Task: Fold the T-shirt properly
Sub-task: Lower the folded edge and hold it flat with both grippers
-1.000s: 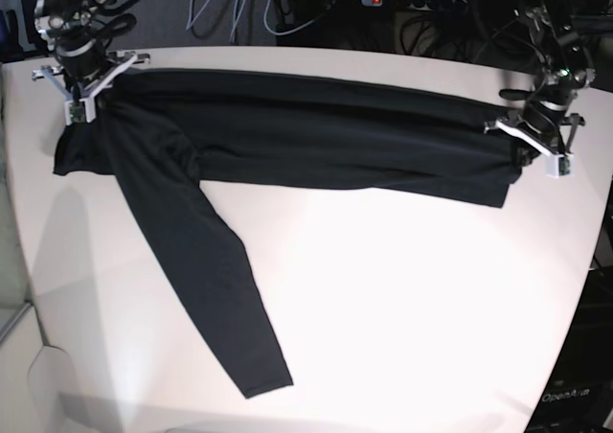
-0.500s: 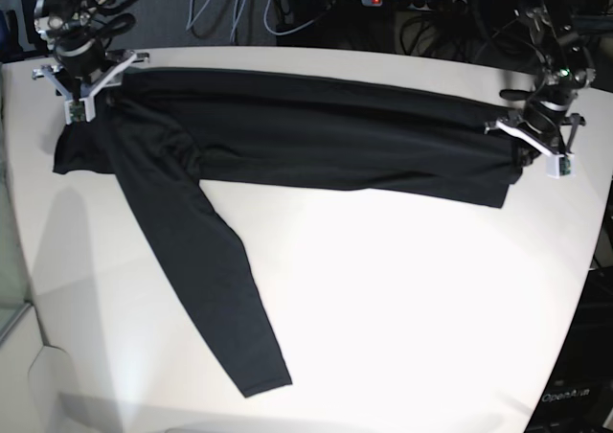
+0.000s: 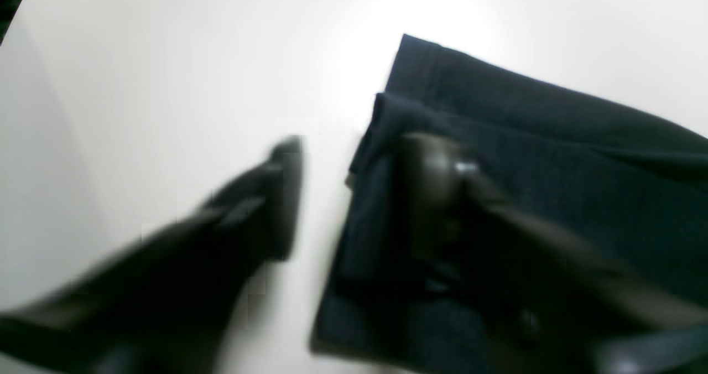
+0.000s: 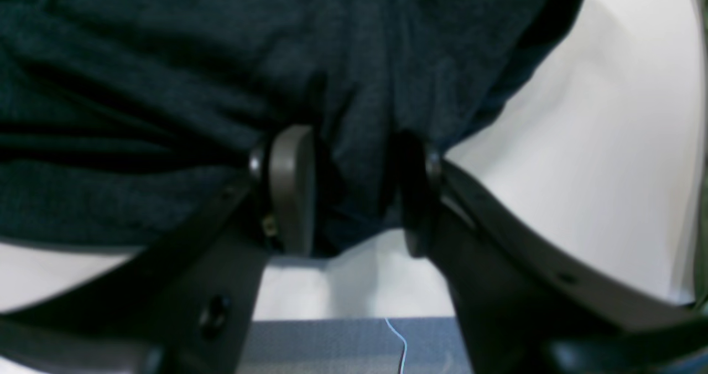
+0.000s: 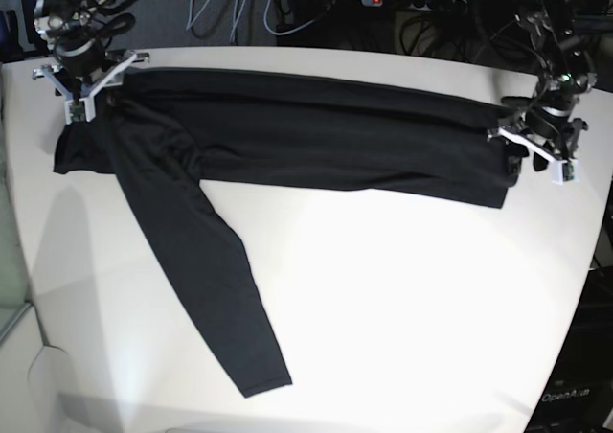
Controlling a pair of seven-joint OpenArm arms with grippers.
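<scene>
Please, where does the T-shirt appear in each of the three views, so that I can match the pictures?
Base: the T-shirt lies as a long band across the far side of the table, one sleeve hanging toward the near edge.
Left wrist: its layered hem end fills the right half.
Right wrist: it fills the upper part.
Shared landmark: the white table.

Dark shirt (image 5: 316, 136) lies folded into a long band along the table's (image 5: 402, 299) far edge, one sleeve (image 5: 206, 280) trailing toward the near side.
</scene>
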